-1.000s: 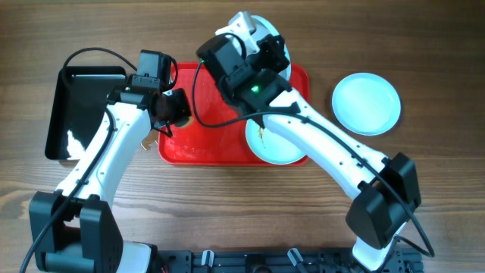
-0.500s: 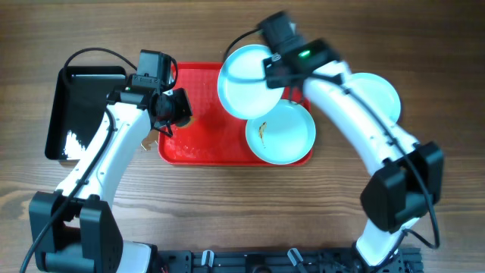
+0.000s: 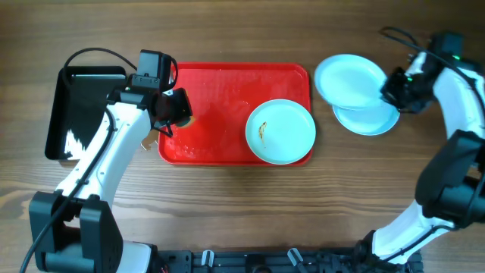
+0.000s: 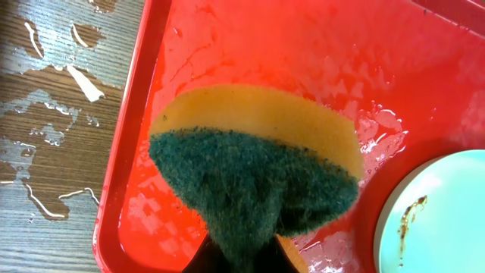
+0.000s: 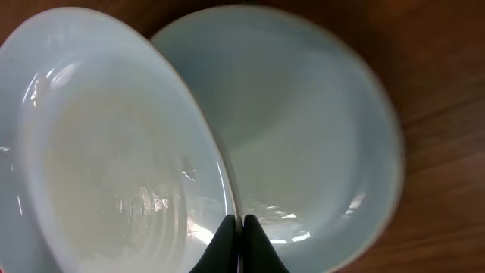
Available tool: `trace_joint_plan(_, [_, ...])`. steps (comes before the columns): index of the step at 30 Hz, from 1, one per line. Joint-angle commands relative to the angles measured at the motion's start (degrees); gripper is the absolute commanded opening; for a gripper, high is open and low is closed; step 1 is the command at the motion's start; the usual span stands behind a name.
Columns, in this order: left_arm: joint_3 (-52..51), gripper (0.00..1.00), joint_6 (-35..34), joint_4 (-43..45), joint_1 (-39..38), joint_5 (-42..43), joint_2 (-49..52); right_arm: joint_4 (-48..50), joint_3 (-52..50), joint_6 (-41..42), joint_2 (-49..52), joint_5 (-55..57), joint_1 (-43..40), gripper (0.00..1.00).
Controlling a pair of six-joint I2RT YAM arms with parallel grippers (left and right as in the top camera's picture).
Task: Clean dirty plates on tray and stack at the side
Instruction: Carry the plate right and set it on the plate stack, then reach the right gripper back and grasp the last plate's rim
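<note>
The red tray (image 3: 212, 114) holds one pale plate (image 3: 284, 136) with a brown smear at its front right; it also shows in the left wrist view (image 4: 447, 220). My left gripper (image 3: 176, 108) is shut on a yellow and green sponge (image 4: 258, 163), held over the tray's wet left part (image 4: 227, 45). My right gripper (image 3: 394, 91) is shut on the rim of a clean plate (image 3: 348, 80) and holds it tilted over another plate (image 3: 379, 121) lying on the table right of the tray. In the right wrist view the held plate (image 5: 106, 144) overlaps the lower plate (image 5: 311, 136).
A black tray (image 3: 76, 106) lies on the table left of the red tray. Water drops and a scrap lie on the wood beside the red tray's left edge (image 4: 53, 98). The left arm's cable loops above the black tray.
My right arm has swung from over the tray's back edge to the right, carrying the plate off the tray to above the plate on the table. The left arm has not moved.
</note>
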Motion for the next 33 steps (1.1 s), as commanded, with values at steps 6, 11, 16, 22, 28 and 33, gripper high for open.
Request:
trace_joint_plan(6, [-0.11, 0.04, -0.48, 0.72, 0.09, 0.46, -0.35, -1.6, -0.68, 0.2, -1.27, 1.33, -4.0, 0.04])
trace_joint_plan(11, [-0.11, 0.04, -0.48, 0.9, 0.09, 0.46, -0.35, -3.89, -0.7, -1.38, -1.27, 1.31, -4.0, 1.0])
trace_joint_plan(16, [-0.11, 0.04, -0.48, 0.96, 0.09, 0.46, -0.35, -6.86, -0.68, -5.4, -3.26, -2.34, -2.64, 1.0])
trace_joint_plan(22, [-0.11, 0.04, -0.5, 1.31, 0.09, 0.96, -0.35, -8.7, -0.68, -4.02, -17.53, -9.22, 8.11, 1.0])
trace_joint_plan(28, [-0.13, 0.04, -0.46, 1.29, 0.04, 5.6, -0.35, -13.16, -0.7, -2.43, -17.46, 2.01, 21.84, 1.0])
trace_joint_plan(33, [-0.13, 0.04, -0.46, 1.05, 0.04, 5.57, -0.35, -14.88, -4.31, 9.25, -11.76, 12.76, 29.81, 0.89])
